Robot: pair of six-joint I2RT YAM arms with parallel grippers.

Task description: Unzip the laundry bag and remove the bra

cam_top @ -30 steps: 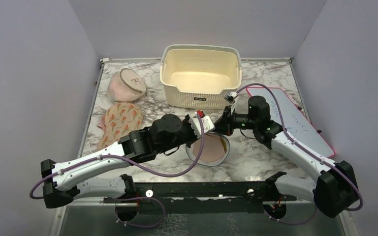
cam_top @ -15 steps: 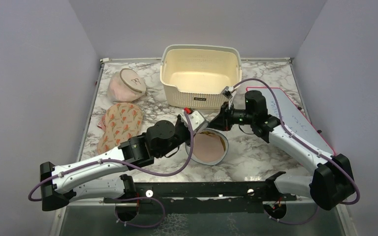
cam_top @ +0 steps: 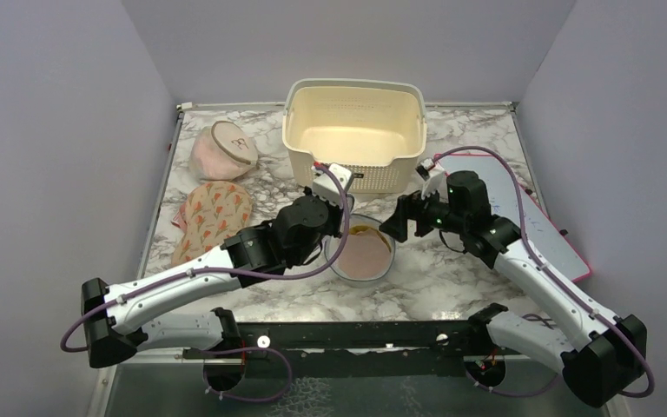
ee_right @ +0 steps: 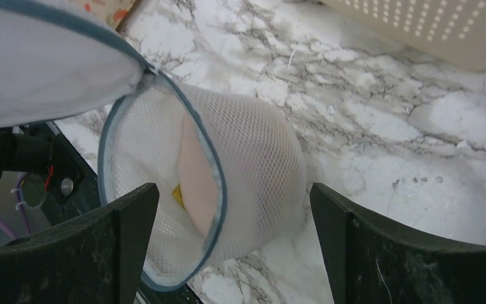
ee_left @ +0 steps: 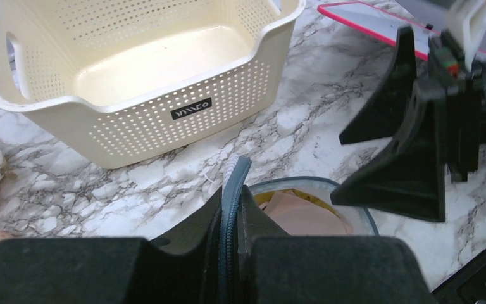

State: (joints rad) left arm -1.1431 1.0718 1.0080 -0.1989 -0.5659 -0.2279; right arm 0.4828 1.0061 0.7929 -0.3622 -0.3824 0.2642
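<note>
Now the laundry bag [ee_right: 259, 158] stands upright on the desk [cam_top: 452, 278], directly ahead of the right hand [cam_top: 402, 222], with its mouth facing up. The grey zip rim is seen parted, and the lid flap [ee_right: 38, 57] is held up and away from the mouth. A pale pink bra [ee_right: 197, 183] can be seen inside, not yet taken out.

The flap's zip edge [ee_left: 228, 190] is pinched between the pressed-together fingers of the left hand [ee_left: 229, 215], which has been carried level toward the basket [cam_top: 354, 130] just beyond the bag, so the flap is peeled back. The right hand, closed at the rim a second ago, has been spread wide; nothing is held by it and the bag is left untouched ahead of its fingers.

From this it is judged that the unzipping is finished and the zip has been let go, so only the removal remains. The bra would best be reached through the open mouth while the flap is kept lifted.
</note>
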